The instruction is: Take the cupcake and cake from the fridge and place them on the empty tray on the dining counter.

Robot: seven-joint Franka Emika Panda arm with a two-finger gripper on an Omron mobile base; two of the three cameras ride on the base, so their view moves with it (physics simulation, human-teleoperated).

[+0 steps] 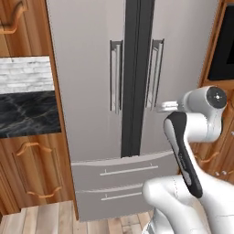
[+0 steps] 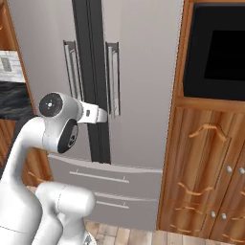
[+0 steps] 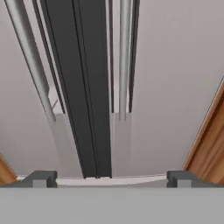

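The fridge (image 1: 87,91) stands with both grey doors shut, so the cupcake and the cake are hidden. The tray and the dining counter are out of view. My gripper (image 3: 111,177) is open with nothing between its fingertips. It faces the dark centre strip (image 3: 87,87) at close range, low on the doors. The right door handle (image 3: 124,57) runs up just right of that strip, and the left door handle (image 3: 26,57) slants up at the left. From the base, my hand (image 2: 95,115) reaches in beside the lower end of the right handle (image 2: 112,79).
Two fridge drawers (image 1: 123,171) sit below the doors. Wooden cabinets (image 2: 206,167) flank the fridge on the right, with a black built-in oven (image 2: 215,52) above. To the left are a black marble counter (image 1: 27,114), a white brick wall, and more wooden cabinets.
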